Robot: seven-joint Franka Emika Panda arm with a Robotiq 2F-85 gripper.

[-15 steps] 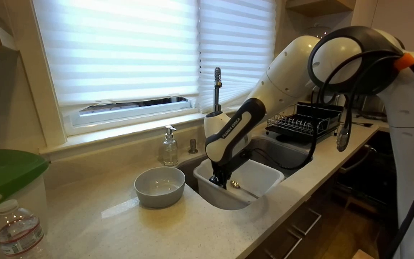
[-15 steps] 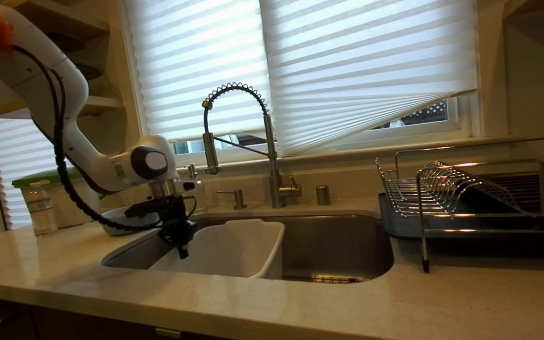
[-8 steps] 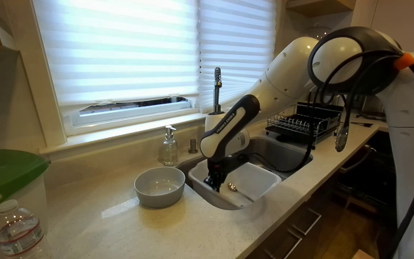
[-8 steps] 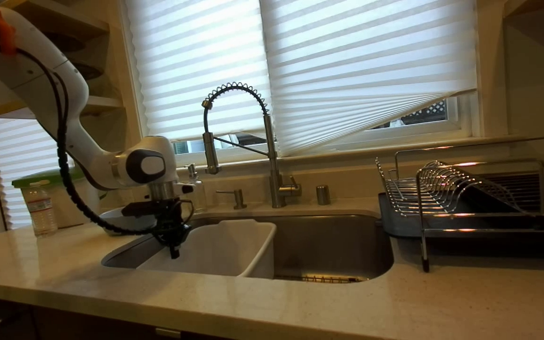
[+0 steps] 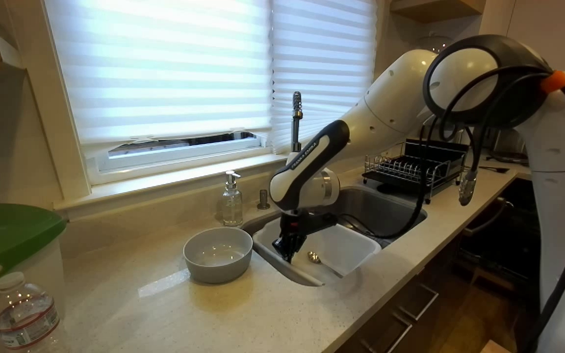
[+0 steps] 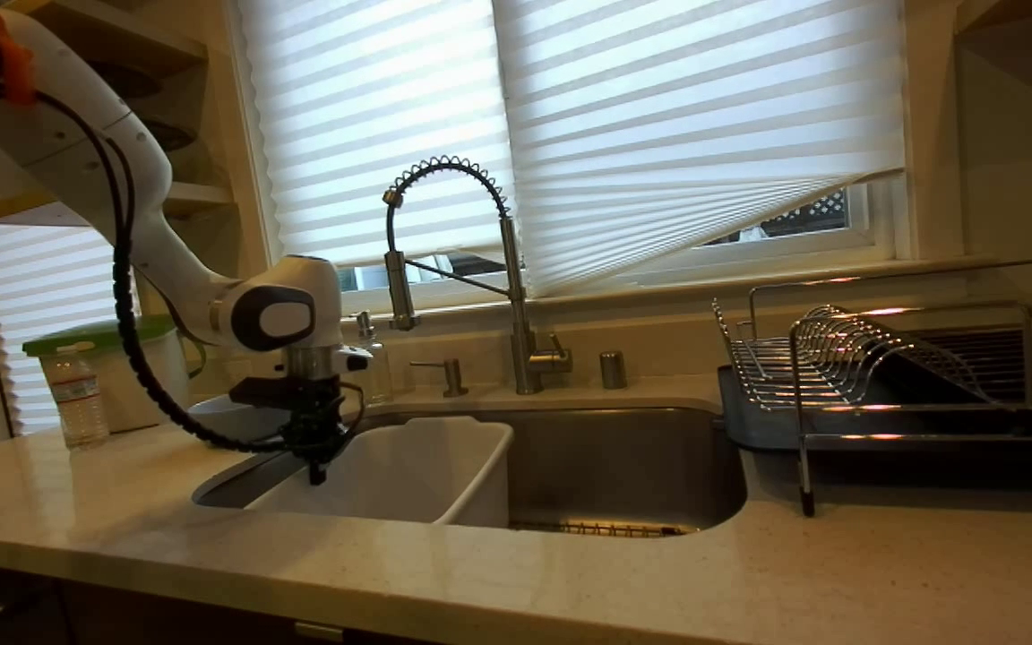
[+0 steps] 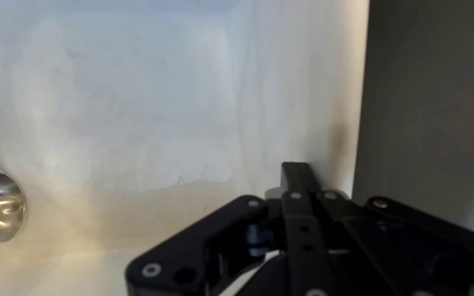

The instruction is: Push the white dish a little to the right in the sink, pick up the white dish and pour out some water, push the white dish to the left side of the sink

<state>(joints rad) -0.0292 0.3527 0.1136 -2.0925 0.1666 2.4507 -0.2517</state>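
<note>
The white dish, a deep white tub [image 5: 348, 245], sits upright in the sink [image 5: 373, 203]. It also shows in an exterior view [image 6: 417, 466], at the sink's left side, with bare sink wall [image 6: 623, 457] to its right. My gripper [image 5: 287, 259] points down inside the tub, close to the wall nearest the round bowl; it also shows in an exterior view [image 6: 317, 477]. In the wrist view the gripper [image 7: 298, 165] has its fingertips together with nothing between them, right beside the tub's wall [image 7: 340, 82]; contact is hard to tell. A wavy edge on the tub floor looks like shallow water.
A metal spoon [image 7: 1, 207] lies in the tub. A grey-white bowl [image 5: 218, 260] and a soap bottle [image 5: 232, 201] stand on the counter beside the sink. The tall faucet [image 6: 516, 305] rises behind it. A dish rack [image 6: 883, 385] stands to the right.
In both exterior views the white tub has slid left along the sink, with the spoon in it. My gripper has moved left with it. More bare sink shows to the tub's right.
</note>
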